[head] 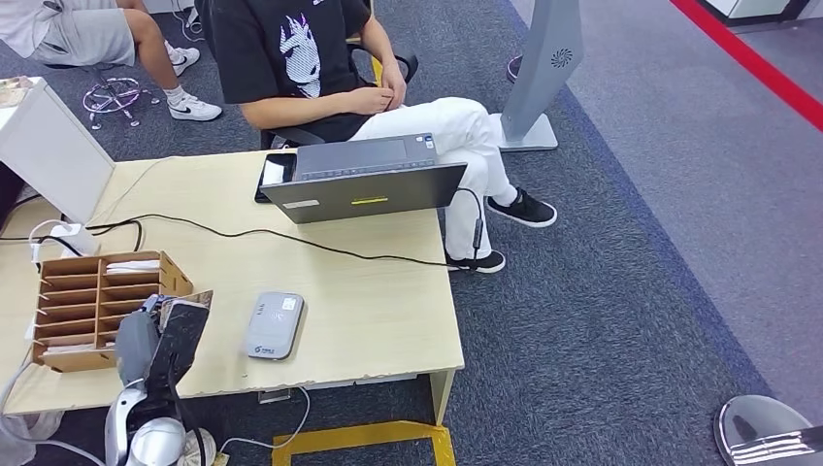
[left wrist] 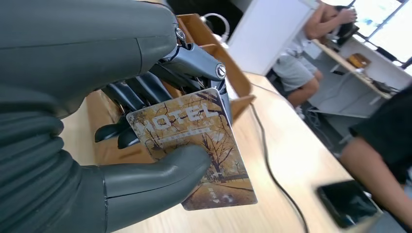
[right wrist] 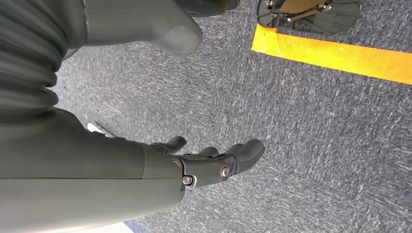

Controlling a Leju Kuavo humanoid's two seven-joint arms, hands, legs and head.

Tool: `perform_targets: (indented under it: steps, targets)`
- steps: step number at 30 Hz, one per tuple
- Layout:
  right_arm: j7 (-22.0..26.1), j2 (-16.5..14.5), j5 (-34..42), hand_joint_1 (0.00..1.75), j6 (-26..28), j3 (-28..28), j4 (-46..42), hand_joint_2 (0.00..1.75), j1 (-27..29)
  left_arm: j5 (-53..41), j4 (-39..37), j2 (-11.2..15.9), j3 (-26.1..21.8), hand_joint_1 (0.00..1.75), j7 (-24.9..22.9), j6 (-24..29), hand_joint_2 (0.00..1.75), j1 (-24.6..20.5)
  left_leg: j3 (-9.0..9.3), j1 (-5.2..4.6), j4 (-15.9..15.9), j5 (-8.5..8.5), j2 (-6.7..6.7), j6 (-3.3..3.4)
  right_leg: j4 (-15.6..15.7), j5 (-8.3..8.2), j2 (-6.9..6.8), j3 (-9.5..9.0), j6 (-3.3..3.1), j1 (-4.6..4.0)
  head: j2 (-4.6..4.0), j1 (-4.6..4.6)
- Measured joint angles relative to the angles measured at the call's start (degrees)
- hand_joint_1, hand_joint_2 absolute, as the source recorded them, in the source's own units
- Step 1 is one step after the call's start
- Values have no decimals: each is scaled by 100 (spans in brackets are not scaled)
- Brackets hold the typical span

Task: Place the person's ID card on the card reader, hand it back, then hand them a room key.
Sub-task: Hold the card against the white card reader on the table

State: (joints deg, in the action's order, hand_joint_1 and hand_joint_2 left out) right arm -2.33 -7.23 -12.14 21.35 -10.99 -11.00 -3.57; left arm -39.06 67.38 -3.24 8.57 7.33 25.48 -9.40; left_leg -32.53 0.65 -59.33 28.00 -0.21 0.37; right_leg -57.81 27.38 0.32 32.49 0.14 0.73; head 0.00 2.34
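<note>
Brown-printed key card point(left wrist: 197, 150), marked "HOTEL", was pinched in the left hand point(left wrist: 145, 131): thumb on its face, dark fingers behind. In the head view the left hand point(head: 160, 335) held the card point(head: 184, 325) upright over the tabletop point(head: 378, 301), just beside the wooden card rack point(head: 97, 301) and near the grey reader point(head: 274, 325). The step looked like the key handover: best to keep the pinch firm, carry the card past the laptop point(head: 369, 180) and clear of the cable point(head: 291, 238), and offer its free edge to the seated person point(head: 320, 68). Right hand point(right wrist: 214, 162) hung over carpet, fingers loosely spread, holding nothing.
</note>
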Motion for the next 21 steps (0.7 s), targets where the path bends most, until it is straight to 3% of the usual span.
perform_targets:
  steps: [21]
  targets:
    - [10,0,-28,0,0,18,-2,175,2,-21,191,-58,246,175,48,-15,175,3,1,0,0,0,1,0,0,0,1,0,0,0,0,0]
